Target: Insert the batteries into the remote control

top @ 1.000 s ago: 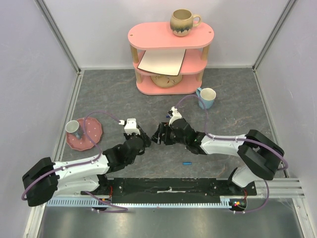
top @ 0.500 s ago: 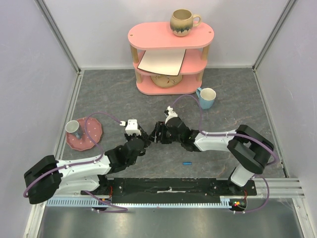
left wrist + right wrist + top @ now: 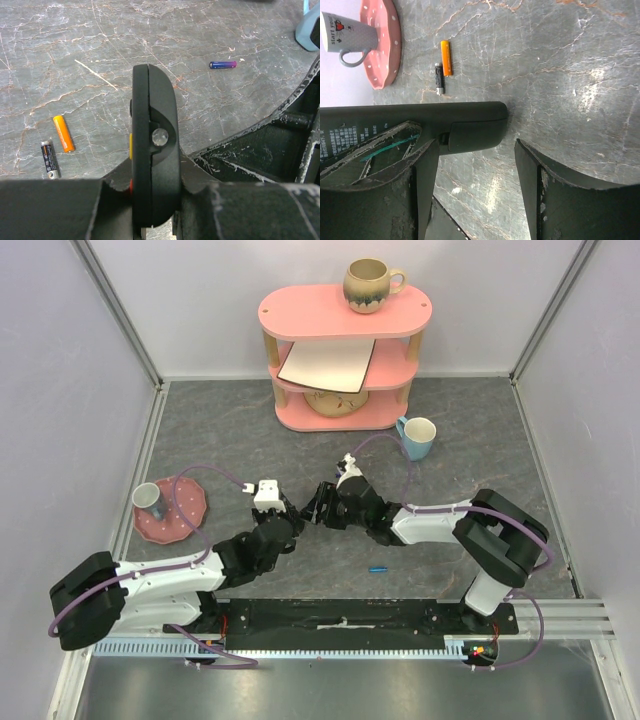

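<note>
The black remote control [image 3: 155, 125] stands on edge, seen end-on, and my left gripper [image 3: 155, 200] is shut on it. From above, the remote control [image 3: 304, 512] is a small dark shape between my left gripper [image 3: 290, 514] and my right gripper [image 3: 318, 507]. My right gripper [image 3: 476, 160] is open. The remote control's [image 3: 410, 117] rounded end lies against its left finger and juts partly into the gap. Two loose batteries lie on the table, an orange one [image 3: 63, 133] [image 3: 446, 58] and a black one with a pale end [image 3: 49, 159] [image 3: 439, 78].
A small blue-and-purple cylinder [image 3: 222, 64] [image 3: 377, 568] lies apart on the grey table. A pink plate [image 3: 185, 510] holding a grey mug [image 3: 149, 498] sits left. A blue mug [image 3: 418, 437] stands right of a pink shelf [image 3: 344, 360] at the back.
My right arm has shifted slightly left, bringing its gripper closer to the remote's end, and its jaws have narrowed a little. The left gripper stays shut on the remote.
</note>
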Action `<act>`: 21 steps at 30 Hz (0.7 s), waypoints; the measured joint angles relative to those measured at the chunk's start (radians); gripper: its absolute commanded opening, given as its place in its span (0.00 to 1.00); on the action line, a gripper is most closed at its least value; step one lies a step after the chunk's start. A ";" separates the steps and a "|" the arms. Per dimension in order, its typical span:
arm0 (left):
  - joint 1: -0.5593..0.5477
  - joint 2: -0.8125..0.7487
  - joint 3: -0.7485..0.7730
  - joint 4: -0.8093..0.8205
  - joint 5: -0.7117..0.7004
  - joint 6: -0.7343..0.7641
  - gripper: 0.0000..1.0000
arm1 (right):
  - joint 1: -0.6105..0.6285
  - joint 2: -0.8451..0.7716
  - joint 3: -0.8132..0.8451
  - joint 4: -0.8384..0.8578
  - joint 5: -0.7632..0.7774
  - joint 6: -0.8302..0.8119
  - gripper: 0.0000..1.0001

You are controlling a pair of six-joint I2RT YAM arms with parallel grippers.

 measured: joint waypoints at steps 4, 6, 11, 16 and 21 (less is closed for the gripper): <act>0.000 0.000 0.000 0.000 0.000 0.000 0.02 | -0.006 0.000 -0.005 0.009 0.009 0.017 0.68; 0.000 0.000 0.000 0.000 0.000 0.000 0.02 | -0.007 0.000 -0.005 0.009 0.013 0.020 0.68; 0.000 0.000 0.000 0.000 0.000 0.000 0.02 | -0.008 0.000 -0.005 0.010 0.015 0.025 0.68; 0.000 0.000 0.000 0.000 0.000 0.000 0.02 | -0.008 0.002 -0.005 0.012 0.015 0.026 0.67; 0.000 0.000 0.000 0.000 0.000 0.000 0.02 | -0.008 0.022 -0.004 0.017 0.014 0.025 0.67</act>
